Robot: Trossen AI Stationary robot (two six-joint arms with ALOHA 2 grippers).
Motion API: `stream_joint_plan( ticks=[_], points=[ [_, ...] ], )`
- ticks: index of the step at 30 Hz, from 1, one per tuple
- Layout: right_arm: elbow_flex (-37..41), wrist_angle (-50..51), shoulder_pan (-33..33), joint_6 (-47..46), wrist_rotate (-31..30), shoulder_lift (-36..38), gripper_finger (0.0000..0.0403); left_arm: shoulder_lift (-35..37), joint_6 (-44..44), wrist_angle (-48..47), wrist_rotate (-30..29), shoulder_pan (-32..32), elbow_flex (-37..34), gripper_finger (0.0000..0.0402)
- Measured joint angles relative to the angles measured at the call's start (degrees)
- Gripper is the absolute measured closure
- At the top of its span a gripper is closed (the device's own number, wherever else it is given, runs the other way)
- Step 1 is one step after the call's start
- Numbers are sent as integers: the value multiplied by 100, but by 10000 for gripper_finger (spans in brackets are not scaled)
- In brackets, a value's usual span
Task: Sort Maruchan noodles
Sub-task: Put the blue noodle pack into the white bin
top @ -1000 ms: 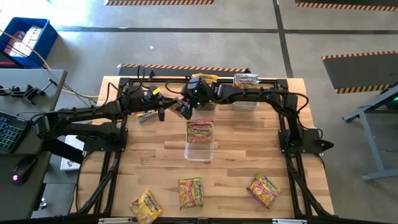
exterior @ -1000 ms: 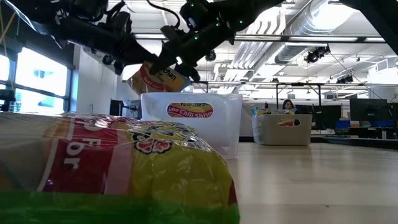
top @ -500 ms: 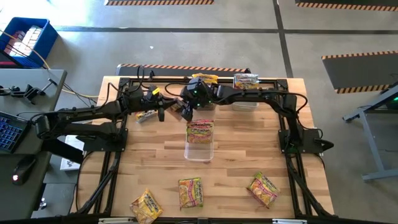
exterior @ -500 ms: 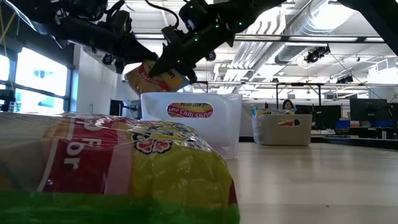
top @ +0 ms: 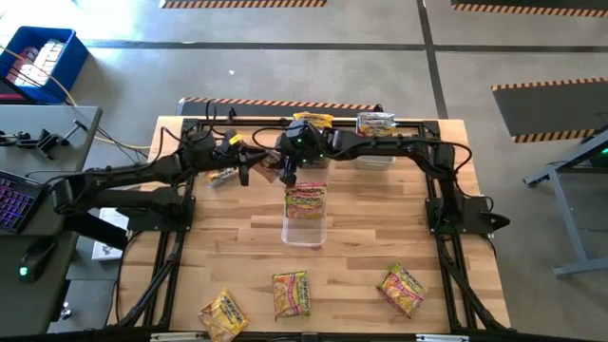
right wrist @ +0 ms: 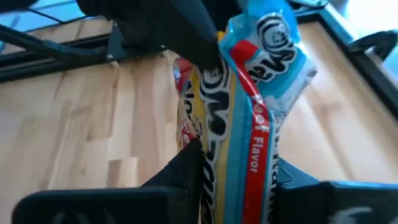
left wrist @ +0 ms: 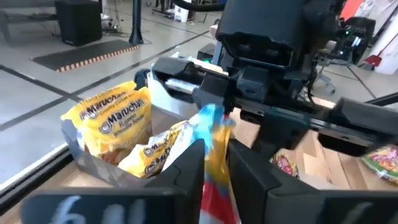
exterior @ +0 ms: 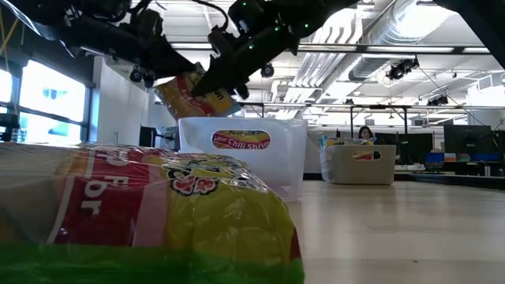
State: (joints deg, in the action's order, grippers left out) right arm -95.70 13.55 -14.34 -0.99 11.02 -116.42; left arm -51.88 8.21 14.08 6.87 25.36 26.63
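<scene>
Table: pale wood planks (top: 361,237) with a black frame around it, on a grey floor.
Held packet: one crinkly, shiny noodle packet (right wrist: 249,112), yellow with red and blue, hung in the air between both claws, above the far end of the middle bin.
Left claw: the left claw (left wrist: 214,155) had its two dark fingers squeezed onto one edge of the held packet.
Right claw: the right claw (right wrist: 236,168) had its fingers nearly closed on the other edge of the same packet, right beside the left claw.
Middle bin: one clear plastic box (top: 305,223) just below and in front of the claws, with overlapping packets in it.
Far bins: two clear bins behind the claws, one (left wrist: 93,158) with yellow packets inside.
Loose packets: three flat packets (top: 291,294) lay well away at the near edge; one more (top: 223,177) lay beside the left claw.
In the way: a big packet (exterior: 142,213) filled the lower left of the low view.
</scene>
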Motion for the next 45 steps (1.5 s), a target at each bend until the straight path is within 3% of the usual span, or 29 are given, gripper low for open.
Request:
stream_joint_plan(
  ticks=[5,8,16,21,28,34,37,45],
  points=[
    [0,622,-66,566,-392,373,333,651,-270,-352,-134,0,0,313],
    [-87,1527,-66,1103,-998,690,333,916,-370,-298,-139,-41,-108,312],
    [-471,4671,-103,1961,-2896,1446,334,1085,-401,805,-34,19,-720,345],
    [-472,5956,-440,2250,-3320,1655,334,1080,-401,813,208,94,-721,365],
    [-472,6331,-1177,2739,-3557,1668,334,1080,-469,740,204,92,-721,385],
    [-373,6658,-1398,2738,-3497,1679,334,1080,-549,552,202,92,-721,397],
    [132,6592,-1447,2858,-3490,1756,334,1080,-549,453,202,92,-721,400],
    [1804,5015,-1819,3704,-3489,2289,334,1075,-549,381,189,92,-719,401]
  ],
)
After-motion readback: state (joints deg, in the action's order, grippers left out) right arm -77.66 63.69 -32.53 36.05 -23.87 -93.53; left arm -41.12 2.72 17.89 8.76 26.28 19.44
